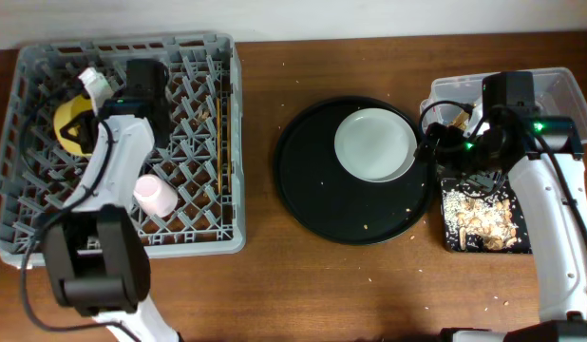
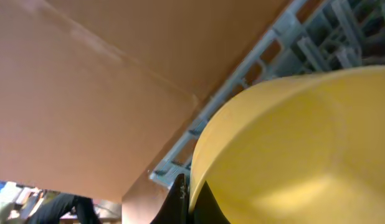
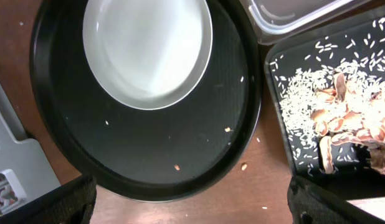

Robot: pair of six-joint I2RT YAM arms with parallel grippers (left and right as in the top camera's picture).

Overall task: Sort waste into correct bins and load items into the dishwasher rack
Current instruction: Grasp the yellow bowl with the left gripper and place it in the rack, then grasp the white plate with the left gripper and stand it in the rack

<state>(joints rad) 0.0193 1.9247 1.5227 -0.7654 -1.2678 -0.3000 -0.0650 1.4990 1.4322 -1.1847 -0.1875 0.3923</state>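
The grey dishwasher rack (image 1: pixel 28 228) stands at the left. My left gripper (image 1: pixel 85 122) is above it near its far left side, shut on the rim of the yellow bowl (image 1: pixel 70 125), which fills the left wrist view (image 2: pixel 292 149). The pink cup (image 1: pixel 153 197) lies in the rack, and thin chopsticks (image 1: pixel 224 142) lie along its right side. The pale plate (image 1: pixel 374 144) sits on the round black tray (image 1: pixel 312 204). My right gripper (image 1: pixel 442 142) is open and empty, hovering over the gap between the round tray (image 3: pixel 149 162) and the shallow black tray (image 1: pixel 479 237), which holds beige scraps (image 3: pixel 342 118).
The clear tub (image 1: pixel 559 85) stands behind the black tray at the far right, partly hidden by my right arm. Small crumbs lie on the round tray and on the wooden table (image 1: pixel 274 294) around it. A pale object (image 1: pixel 92 84) shows beside my left wrist.
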